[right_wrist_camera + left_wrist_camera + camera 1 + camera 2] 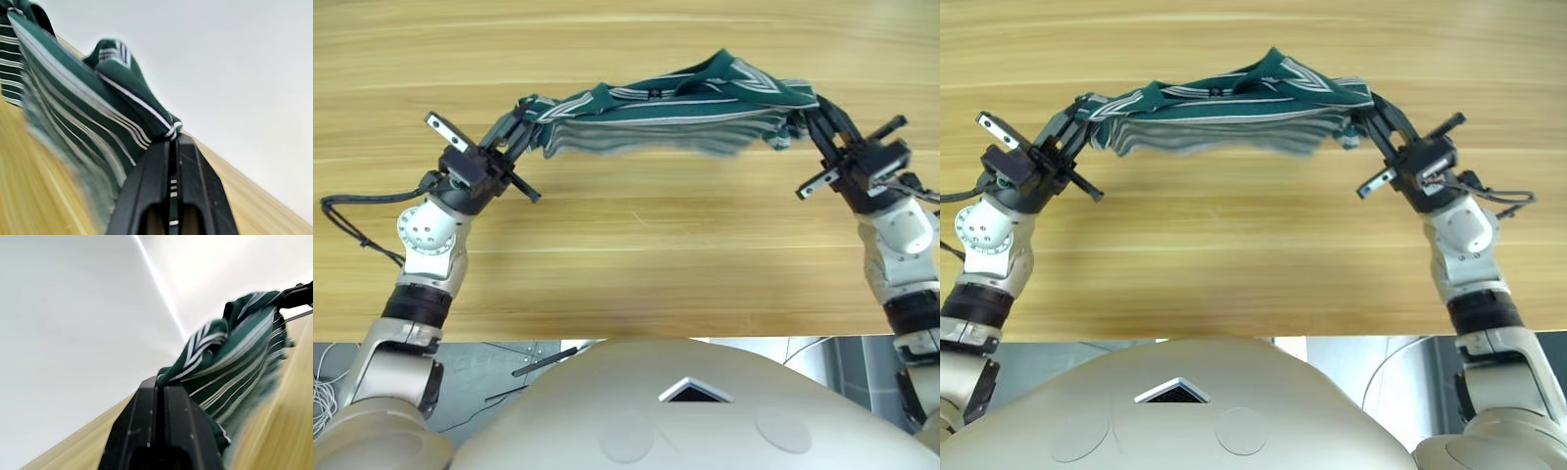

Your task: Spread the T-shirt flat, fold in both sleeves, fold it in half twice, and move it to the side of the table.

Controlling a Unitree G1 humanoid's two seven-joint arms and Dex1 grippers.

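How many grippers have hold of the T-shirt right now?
2. The left gripper grips the T-shirt at its left end; the right gripper grips its right end.

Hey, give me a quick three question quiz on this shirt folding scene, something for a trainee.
1. True or false: the T-shirt is spread out flat.
2. Left end effector and right end effector: which is shut on the T-shirt? A: left only. B: right only. C: both.
3. Fill in: the green T-shirt has ____ stripes.
Key: 1 false, it is bunched and stretched between the two end effectors. 2 C. 3 white.
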